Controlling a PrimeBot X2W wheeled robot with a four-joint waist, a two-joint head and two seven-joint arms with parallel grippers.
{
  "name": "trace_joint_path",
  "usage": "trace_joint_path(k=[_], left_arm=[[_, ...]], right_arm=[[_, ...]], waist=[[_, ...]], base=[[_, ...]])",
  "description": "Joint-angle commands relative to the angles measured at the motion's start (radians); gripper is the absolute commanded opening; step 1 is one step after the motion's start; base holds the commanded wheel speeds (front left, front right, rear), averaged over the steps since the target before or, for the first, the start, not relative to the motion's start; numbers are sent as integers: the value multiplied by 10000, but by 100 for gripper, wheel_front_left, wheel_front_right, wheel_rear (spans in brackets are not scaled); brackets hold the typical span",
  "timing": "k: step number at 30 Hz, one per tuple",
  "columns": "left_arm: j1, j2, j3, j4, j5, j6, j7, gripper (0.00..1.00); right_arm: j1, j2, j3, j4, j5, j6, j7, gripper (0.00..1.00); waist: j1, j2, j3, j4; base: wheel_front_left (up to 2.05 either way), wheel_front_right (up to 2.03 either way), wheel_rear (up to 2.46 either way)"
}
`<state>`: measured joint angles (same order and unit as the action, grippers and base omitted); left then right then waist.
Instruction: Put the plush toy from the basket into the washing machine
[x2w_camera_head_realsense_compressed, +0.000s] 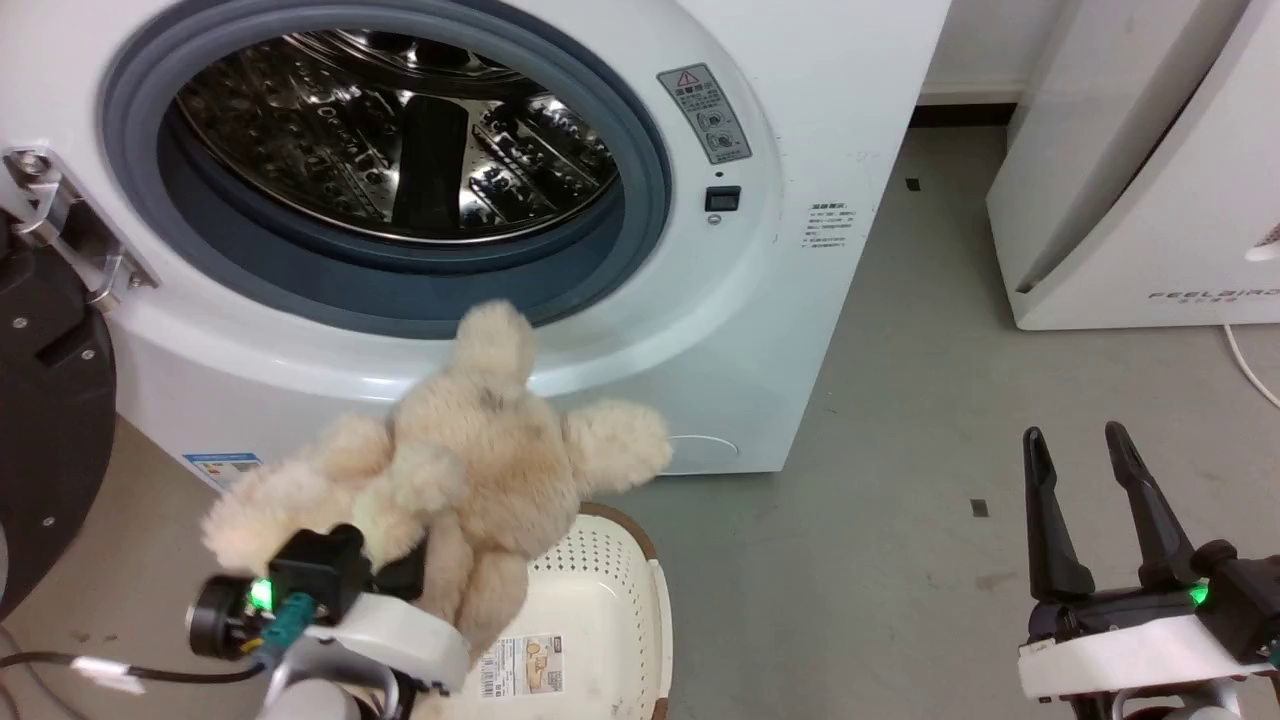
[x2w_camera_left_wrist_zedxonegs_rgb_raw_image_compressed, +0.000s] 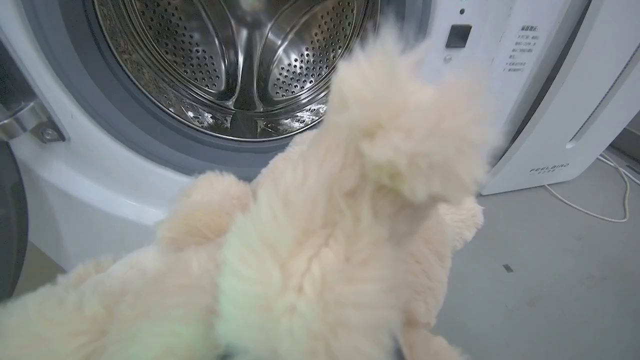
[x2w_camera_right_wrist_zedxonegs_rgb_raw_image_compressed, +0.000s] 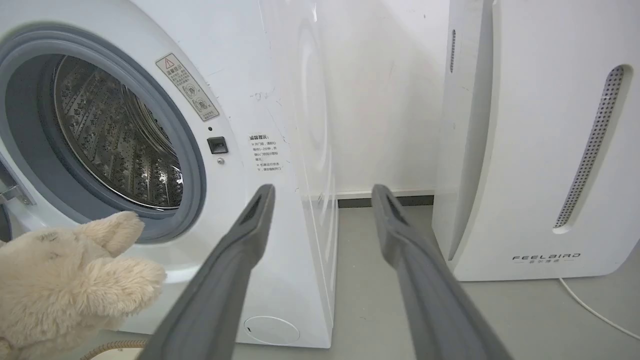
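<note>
The left end effector (x2w_camera_head_realsense_compressed: 405, 572) has its fingers buried in the shaggy fur of the plush toy (x2w_camera_head_realsense_compressed: 480, 450), so they cannot be seen. It alone carries the toy and is clamped on it. The toy hangs in the air above the basket (x2w_camera_head_realsense_compressed: 640, 600), in front of the washing machine (x2w_camera_head_realsense_compressed: 800, 150) and just below its open porthole. Its face is hard to make out, and in the left wrist view blurred fur covers the lower half. The basket is partly hidden behind the toy and cut off at the bottom edge, with a label sticker (x2w_camera_head_realsense_compressed: 525, 665) showing on its bottom. The black door (x2w_camera_head_realsense_compressed: 45, 400) is cut off at the left. The right end effector (x2w_camera_head_realsense_compressed: 1075, 440) sits low at the right, its fingers apart. The floor (x2w_camera_head_realsense_compressed: 900, 500) is plain grey. A white slanted appliance (x2w_camera_head_realsense_compressed: 1150, 200) marked FEELBIRD stands right of the washer, with a pale cord (x2w_camera_head_realsense_compressed: 1250, 370) lying beside it
</note>
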<state>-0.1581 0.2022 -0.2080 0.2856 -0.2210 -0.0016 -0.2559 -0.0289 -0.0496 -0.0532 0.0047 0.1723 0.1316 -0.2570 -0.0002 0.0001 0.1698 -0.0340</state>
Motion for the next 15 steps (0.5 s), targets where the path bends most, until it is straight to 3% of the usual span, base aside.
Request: trace_joint_path(k=[1, 6, 15], left_arm=[[52, -24, 201, -481, 87, 60, -58, 0], [-285, 24, 902, -1862, 295, -59, -58, 0], [-2558, 633, 1452, -1862, 253, -441, 81, 0]], right_arm=[[102, -6, 17, -7, 101, -9, -47, 100], [14, -6, 69, -99, 113, -9, -47, 100], [-651, -6, 200, -776, 248, -9, -47, 100]], waist=[[2, -1, 27, -62], [2, -1, 366, -364], [2, -1, 1839, -1025]], base=[[0, 0, 0], [0, 0, 0], [0, 0, 0]])
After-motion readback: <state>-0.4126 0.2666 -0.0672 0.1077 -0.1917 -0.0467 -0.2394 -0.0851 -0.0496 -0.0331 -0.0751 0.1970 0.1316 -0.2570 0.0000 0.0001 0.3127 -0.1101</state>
